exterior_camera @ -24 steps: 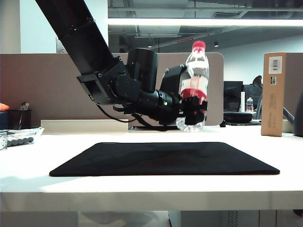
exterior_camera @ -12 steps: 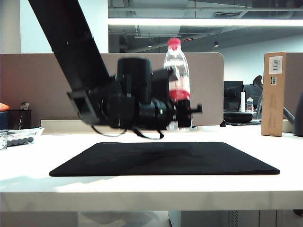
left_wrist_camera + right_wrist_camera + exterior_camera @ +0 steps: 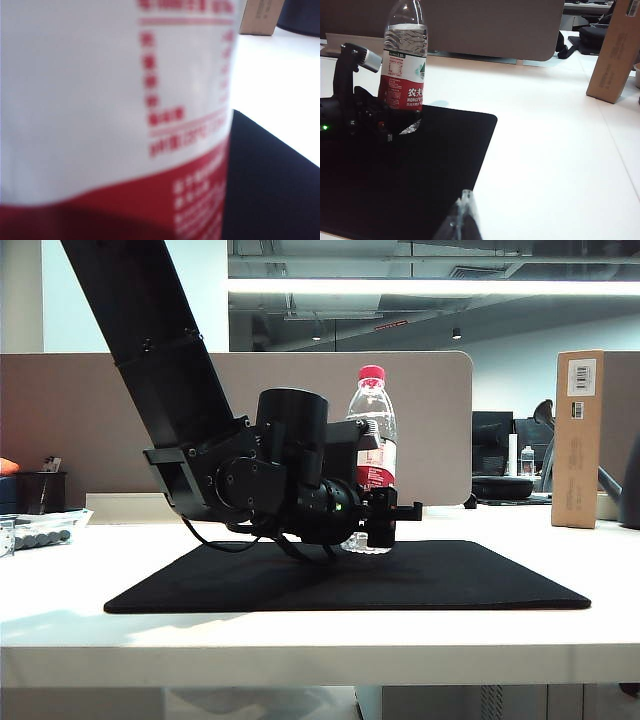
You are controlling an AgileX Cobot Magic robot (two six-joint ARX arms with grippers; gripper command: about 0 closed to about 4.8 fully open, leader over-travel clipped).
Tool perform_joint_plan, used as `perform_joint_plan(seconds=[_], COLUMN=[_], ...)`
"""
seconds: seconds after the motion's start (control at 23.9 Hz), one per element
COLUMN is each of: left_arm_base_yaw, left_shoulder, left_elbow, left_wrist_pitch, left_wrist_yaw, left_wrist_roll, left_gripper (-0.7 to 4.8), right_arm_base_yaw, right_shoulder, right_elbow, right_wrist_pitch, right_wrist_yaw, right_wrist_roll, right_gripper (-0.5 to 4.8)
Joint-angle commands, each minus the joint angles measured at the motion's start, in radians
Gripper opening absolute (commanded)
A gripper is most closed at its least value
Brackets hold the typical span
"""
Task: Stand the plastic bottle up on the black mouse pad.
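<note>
The left end effector (image 3: 385, 525) gripped the upright plastic bottle (image 3: 371, 455) low, at the black mouse pad's (image 3: 480, 580) twelve o'clock; nearly full, tippy. The right end effector (image 3: 461, 220): unclear.

Cardboard box (image 3: 579, 438) upright far right; pen cup (image 3: 40, 491) left.

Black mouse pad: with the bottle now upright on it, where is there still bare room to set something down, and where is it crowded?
The black mouse pad is bare in front of and right of the plastic bottle, out to its right edge. White table is free between the pad and the cardboard box. The pad's left rear is crowded: the left gripper clamps the bottle. The right gripper hovers apart.
</note>
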Motion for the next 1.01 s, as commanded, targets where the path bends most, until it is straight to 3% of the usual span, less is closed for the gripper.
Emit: perform_joint_plan(seconds=[0.04,0.25,0.42,0.59,0.8,0.96,1.01], left_arm_base_yaw=[-0.003,0.0,0.0,0.0,0.0,0.001,0.001], left_shoulder=[-0.003,-0.003,-0.003,-0.003,-0.003,-0.003,-0.003], left_elbow=[0.002,0.002,0.002,0.002,0.002,0.002,0.002], left_wrist_pitch=[-0.04,-0.108,-0.146,-0.217,-0.279,-0.279,-0.28], left_wrist_yaw=[0.001,0.002,0.029,0.086,0.091,0.091,0.091], left_wrist_roll=[0.002,0.002,0.002,0.002,0.002,0.002,0.002], left_gripper=[-0.06,-0.04,0.68,0.73,1.88,2.04,2.32], right_arm_base_yaw=[0.001,0.001,0.001,0.001,0.001,0.001,0.001], right_shoulder=[0.002,0.002,0.002,0.002,0.002,0.002,0.002], right_elbow=[-0.004,-0.004,-0.004,-0.004,-0.004,-0.004,-0.004], right_wrist_pitch=[0.016,0.016,0.016,0.016,0.016,0.016,0.016], right_wrist_yaw=[0.002,0.002,0.002,0.002,0.002,0.002,0.002], right_wrist_roll=[-0.002,-0.002,-0.002,-0.002,-0.002,-0.002,-0.002], right_gripper=[-0.05,-0.05,-0.05,-0.05,-0.05,-0.05,-0.05])
